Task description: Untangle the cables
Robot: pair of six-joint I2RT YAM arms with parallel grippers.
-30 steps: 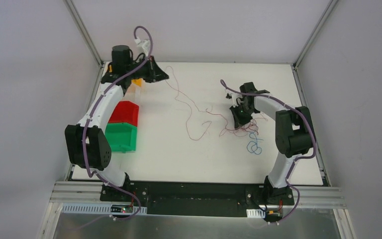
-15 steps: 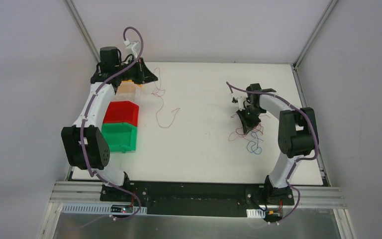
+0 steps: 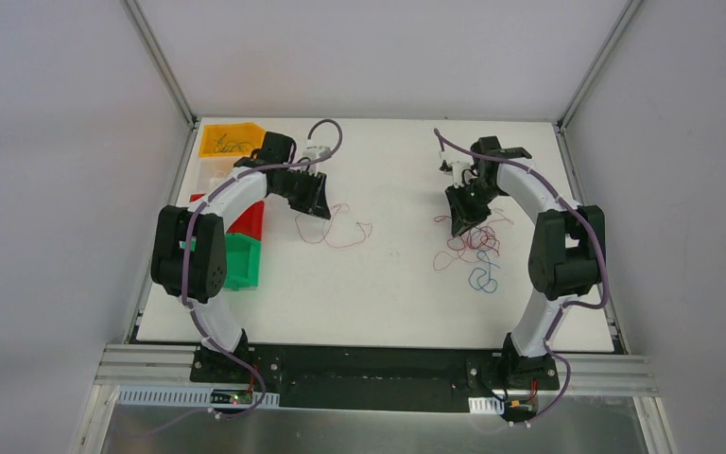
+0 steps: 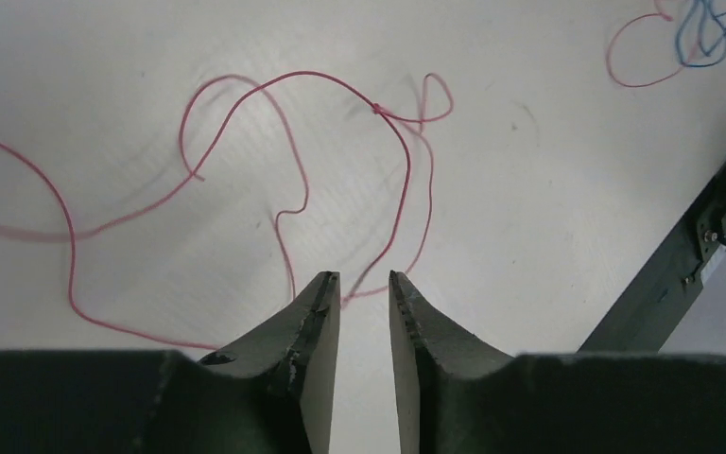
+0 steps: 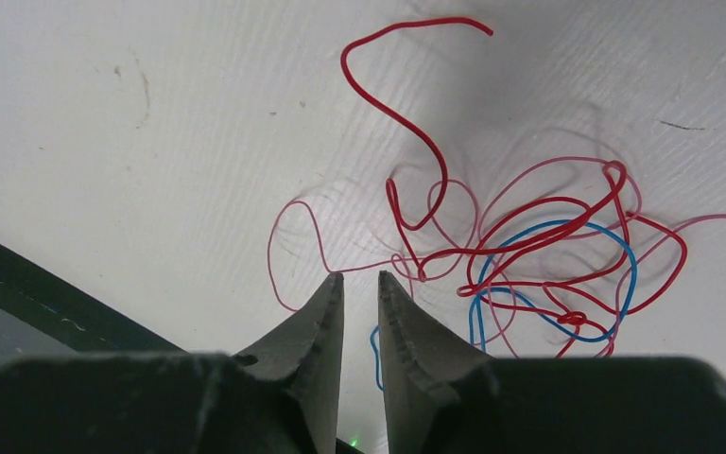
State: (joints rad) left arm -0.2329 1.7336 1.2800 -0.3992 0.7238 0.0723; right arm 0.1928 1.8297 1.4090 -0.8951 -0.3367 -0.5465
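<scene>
Left claw (image 4: 359,288) swung inward, narrow gap over loose red cable (image 4: 378,110); right claw (image 5: 354,284) narrow over tangle (image 5: 529,248).

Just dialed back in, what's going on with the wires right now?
The left gripper hovers over one red wire lying in loose loops, apart from the rest. The right gripper sits above the tangle of red, pink and blue wires. Both jaws are slightly apart, with nothing visibly gripped.
</scene>
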